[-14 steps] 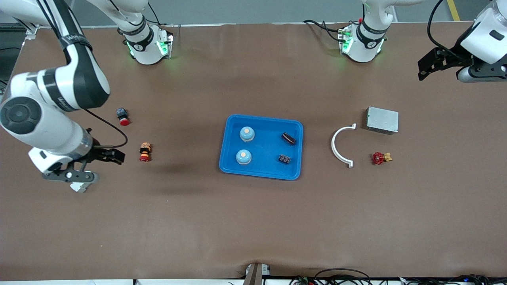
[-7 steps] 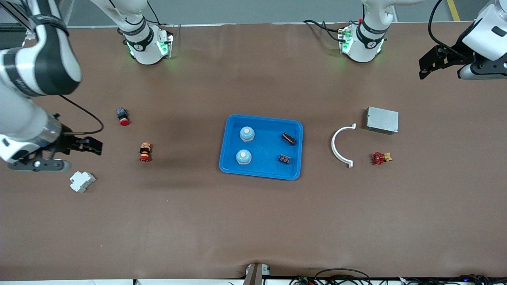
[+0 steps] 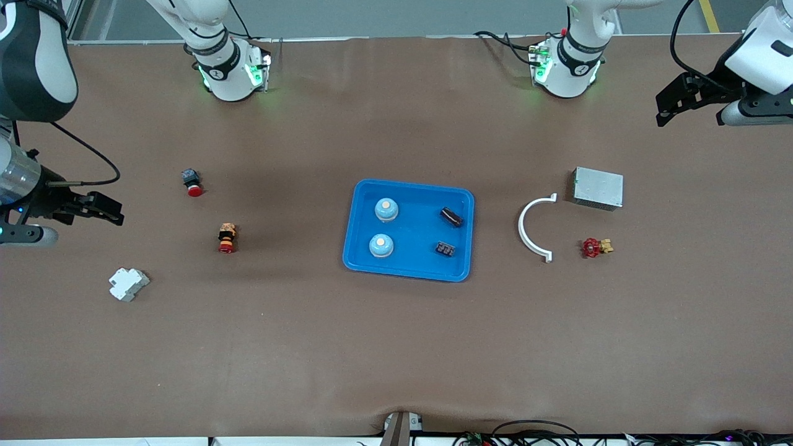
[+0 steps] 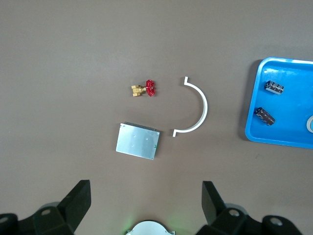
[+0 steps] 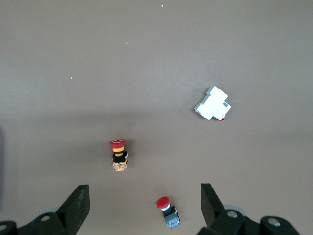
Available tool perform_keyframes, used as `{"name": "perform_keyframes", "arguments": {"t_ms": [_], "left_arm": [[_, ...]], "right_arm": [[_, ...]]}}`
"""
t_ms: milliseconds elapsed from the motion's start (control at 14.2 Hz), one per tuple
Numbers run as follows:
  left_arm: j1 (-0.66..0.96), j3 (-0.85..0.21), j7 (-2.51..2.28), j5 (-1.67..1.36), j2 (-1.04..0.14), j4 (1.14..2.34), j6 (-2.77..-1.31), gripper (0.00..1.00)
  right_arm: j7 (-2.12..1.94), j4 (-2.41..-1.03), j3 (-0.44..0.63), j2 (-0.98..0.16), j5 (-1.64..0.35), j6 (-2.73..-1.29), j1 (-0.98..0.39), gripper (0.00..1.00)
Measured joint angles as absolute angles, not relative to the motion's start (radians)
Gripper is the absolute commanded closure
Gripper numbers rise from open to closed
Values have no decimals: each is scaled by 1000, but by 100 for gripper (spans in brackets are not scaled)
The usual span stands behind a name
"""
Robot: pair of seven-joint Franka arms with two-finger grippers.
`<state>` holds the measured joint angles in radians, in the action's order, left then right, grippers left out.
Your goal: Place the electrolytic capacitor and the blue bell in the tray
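Note:
The blue tray (image 3: 414,271) lies mid-table. In it stand two pale blue bells (image 3: 386,210) (image 3: 381,246) on the side toward the right arm. Two dark electrolytic capacitors (image 3: 451,216) (image 3: 445,249) lie on the side toward the left arm. The left wrist view shows the tray (image 4: 288,105) with both capacitors (image 4: 274,87) (image 4: 264,116). My left gripper (image 3: 664,113) (image 4: 145,190) hangs open and empty over the left arm's end of the table. Open and empty too, my right gripper (image 3: 116,217) (image 5: 144,192) hangs over the right arm's end.
A white curved bracket (image 3: 531,228), a metal box (image 3: 598,188) and a red valve (image 3: 595,247) lie toward the left arm's end. Two red push buttons (image 3: 192,181) (image 3: 227,238) and a white block (image 3: 128,284) lie toward the right arm's end.
My right arm has drawn away from the tray toward its end of the table, uncovering the white block. The left gripper has barely moved. Nothing in the tray has shifted.

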<state>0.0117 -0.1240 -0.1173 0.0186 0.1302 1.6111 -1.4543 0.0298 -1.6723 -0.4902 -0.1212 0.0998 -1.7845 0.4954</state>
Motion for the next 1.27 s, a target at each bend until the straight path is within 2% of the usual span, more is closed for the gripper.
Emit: {"name": "perform_keyframes", "arguments": {"t_ms": [141, 353, 565, 988, 1271], "left_arm": [[12, -124, -117, 19, 130, 1611, -1455, 0], [11, -122, -117, 19, 130, 1611, -1457, 0], [11, -121, -117, 19, 130, 1611, -1453, 0], [-8, -119, -117, 19, 151, 1611, -1436, 0], [-9, -119, -117, 19, 156, 1611, -1430, 0]], "right_arm": [[5, -1676, -412, -93, 72, -1772, 436, 0], [-94, -1676, -145, -56, 13, -1749, 243, 0], [-114, -1677, -31, -28, 4, -1729, 144, 0], [-114, -1677, 39, 19, 3, -1693, 62, 0], [-114, -1678, 51, 31, 3, -1684, 54, 0]]}}
